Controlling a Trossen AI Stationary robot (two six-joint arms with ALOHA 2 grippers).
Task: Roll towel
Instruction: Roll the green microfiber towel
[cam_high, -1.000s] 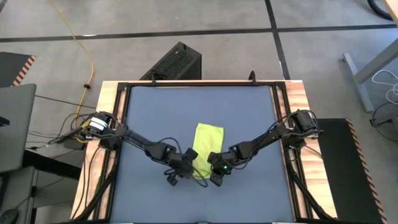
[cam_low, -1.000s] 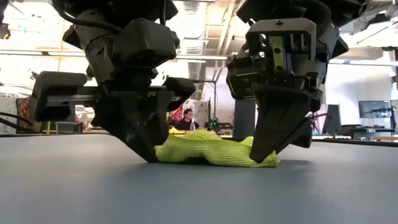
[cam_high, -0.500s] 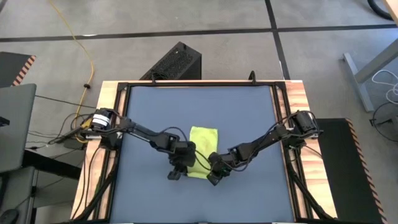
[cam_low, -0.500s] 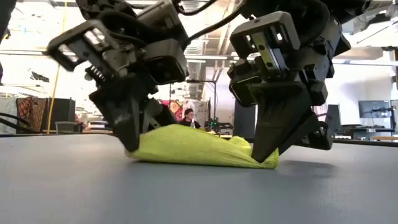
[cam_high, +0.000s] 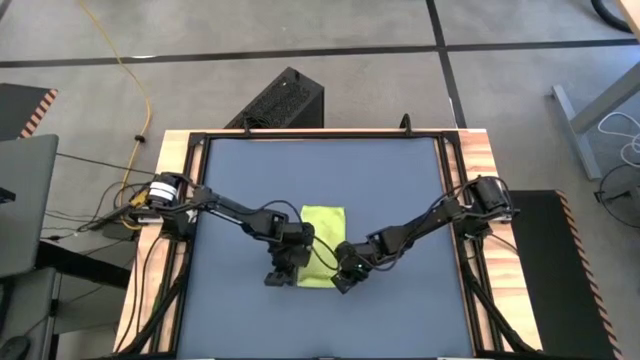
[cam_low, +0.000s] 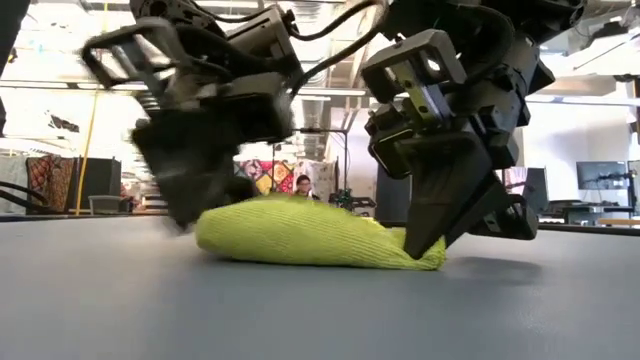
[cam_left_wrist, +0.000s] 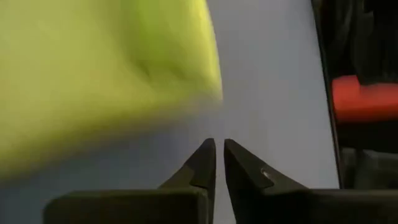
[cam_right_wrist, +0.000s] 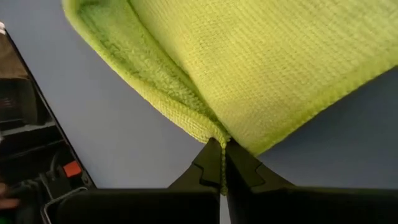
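Dark blue-grey table surface (cam_high: 380, 190) fills the frame of the high view inside a pale wooden border (cam_high: 478, 150), and the two black arms reach toward each other across its near half. Furthest left, the left arm's base sits at the table's edge, and the arm stretches inward to the left gripper (cam_high: 281, 272), which stands just beside the near left side of the towel (cam_high: 322, 232). In the left wrist view its fingertips (cam_left_wrist: 205, 155) are drawn nearly together with only a thin slit between them and no cloth in it; the lime cloth lies blurred just past them. In the low view this gripper (cam_low: 190, 215) is smeared with motion, low at the towel's left end, and whether it touches the cloth cannot be told. Next comes the towel itself, a small lime cloth lying a little nearer than the table's middle; from table height it is a low folded mound (cam_low: 300, 235). At its near right corner the right gripper (cam_right_wrist: 222, 163) is clamped on a pinch of the towel's edge, with a doubled fold of cloth (cam_right_wrist: 161, 93) running away from its fingers.
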